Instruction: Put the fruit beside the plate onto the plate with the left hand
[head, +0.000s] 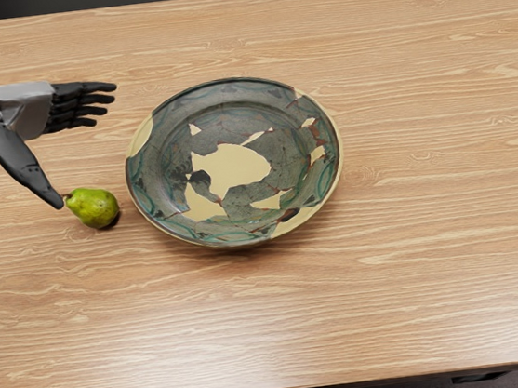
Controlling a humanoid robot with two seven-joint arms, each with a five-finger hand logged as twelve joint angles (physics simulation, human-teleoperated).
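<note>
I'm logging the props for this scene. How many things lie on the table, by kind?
green pear: 1
plate: 1
Total: 2

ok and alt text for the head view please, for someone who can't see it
An open left robot hand comes in from the left over a wooden table, its thumb pointing down beside a green pear that lies just left of a large patterned plate. The pear is not on the plate.
</note>
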